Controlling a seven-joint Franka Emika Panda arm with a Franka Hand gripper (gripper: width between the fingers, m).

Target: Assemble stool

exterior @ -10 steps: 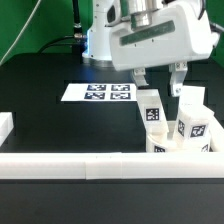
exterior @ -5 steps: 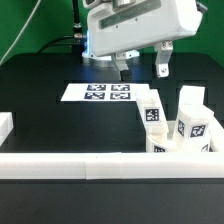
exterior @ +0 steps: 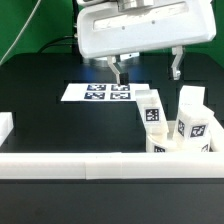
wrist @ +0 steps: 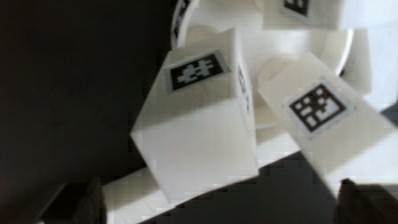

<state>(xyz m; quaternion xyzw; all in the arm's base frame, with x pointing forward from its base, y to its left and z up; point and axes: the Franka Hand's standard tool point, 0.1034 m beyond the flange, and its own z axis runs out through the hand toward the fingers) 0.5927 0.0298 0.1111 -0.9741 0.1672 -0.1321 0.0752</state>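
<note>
Three white blocky stool legs with black-and-white tags stand crowded at the exterior view's right: one (exterior: 150,108), one (exterior: 192,116), and one lower down (exterior: 159,142). My gripper (exterior: 146,68) hangs above and behind them, jaws wide open and empty, touching nothing. In the wrist view two tagged legs (wrist: 192,110) (wrist: 320,115) fill the picture, with a curved white surface, maybe the seat (wrist: 334,45), behind them. The gripper (wrist: 217,205) shows only as dark fingertips (wrist: 71,203) at the picture's corners. The seat's tagged rim also shows under the legs in the exterior view.
The marker board (exterior: 100,92) lies flat on the black table behind the legs. A long white border rail (exterior: 90,166) runs along the front, with a short white rail end (exterior: 5,125) at the exterior view's left.
The gripper has risen away from the tops of the legs and its fingers have stayed wide apart. The legs have not moved.
</note>
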